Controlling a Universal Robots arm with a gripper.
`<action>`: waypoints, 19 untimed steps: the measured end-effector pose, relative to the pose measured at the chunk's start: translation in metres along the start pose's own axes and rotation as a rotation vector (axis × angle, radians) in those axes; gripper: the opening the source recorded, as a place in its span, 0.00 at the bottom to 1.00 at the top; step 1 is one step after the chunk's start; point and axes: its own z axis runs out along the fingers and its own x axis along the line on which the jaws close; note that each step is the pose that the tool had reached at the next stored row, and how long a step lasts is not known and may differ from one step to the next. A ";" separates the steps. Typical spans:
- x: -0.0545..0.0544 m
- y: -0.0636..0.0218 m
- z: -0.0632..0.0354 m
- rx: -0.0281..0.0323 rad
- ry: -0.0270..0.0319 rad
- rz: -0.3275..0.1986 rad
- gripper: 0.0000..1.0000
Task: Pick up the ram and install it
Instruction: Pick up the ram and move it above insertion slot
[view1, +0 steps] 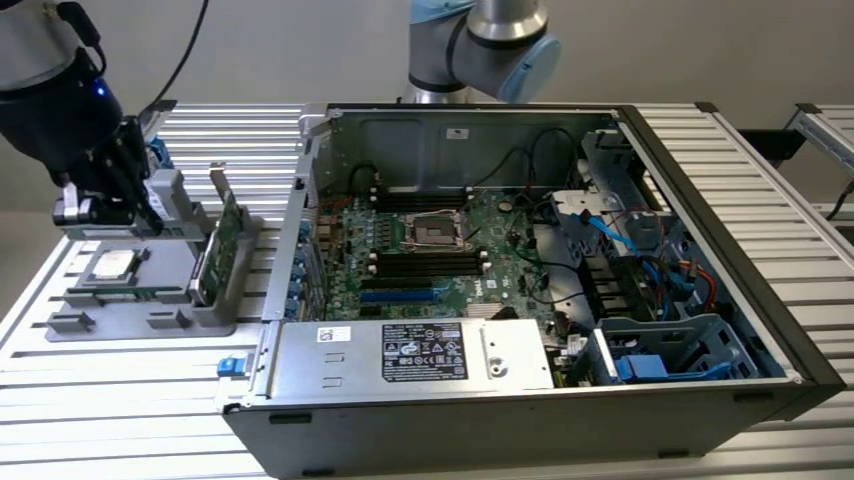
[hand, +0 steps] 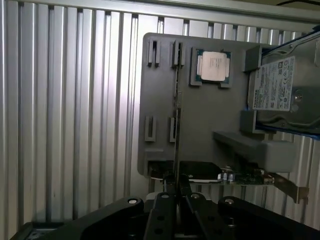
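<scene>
One robot claw (hand: 178, 194), its jaws drawn narrow, pinches the ram (hand: 177, 120). The ram is a thin stick seen edge-on, held above the slots of a grey holder (hand: 210, 125) on the ribbed bench (hand: 65, 125). A processor (hand: 214, 66), hard drive (hand: 282, 85) and expansion card (hand: 242, 176) share the holder. An open computer case (view1: 400, 150) lies at the exterior view's right.

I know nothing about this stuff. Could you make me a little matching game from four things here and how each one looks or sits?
Things:
1. ram
2. processor chip
3. hard drive
4. computer case

States:
A. lies open, green motherboard showing
B. silver square, flat on the gray tray
C. thin, on edge, gripped by the pincer
D. bears a white label

Pairs: 1-C, 2-B, 3-D, 4-A
</scene>
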 end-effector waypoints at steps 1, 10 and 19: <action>0.000 -0.0026 -0.0021 -0.0011 -0.0016 0.000 0.13; -0.001 -0.0297 -0.0214 -0.0106 -0.0195 0.001 0.13; -0.002 -0.0581 -0.0407 -0.0185 -0.0387 0.002 0.13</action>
